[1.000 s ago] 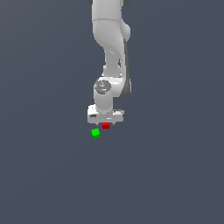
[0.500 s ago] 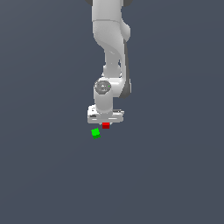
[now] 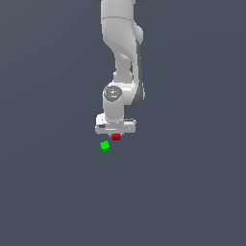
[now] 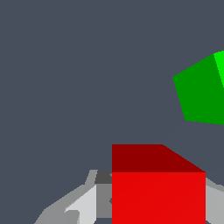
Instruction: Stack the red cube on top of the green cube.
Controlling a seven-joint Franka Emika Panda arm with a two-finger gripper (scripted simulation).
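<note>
The red cube (image 3: 116,137) sits right under the white hand, between the fingers of my gripper (image 3: 116,134). In the wrist view the red cube (image 4: 157,192) looms close, and grey fingers (image 4: 85,203) press against both of its sides, so the gripper is shut on it. The green cube (image 3: 105,146) rests on the floor a short way off, toward the exterior view's left and slightly nearer the camera. The green cube (image 4: 201,89) shows at the edge of the wrist view, apart from the red one and turned at an angle to it.
The plain dark grey floor (image 3: 182,192) extends all around. The white arm (image 3: 122,57) rises above the hand.
</note>
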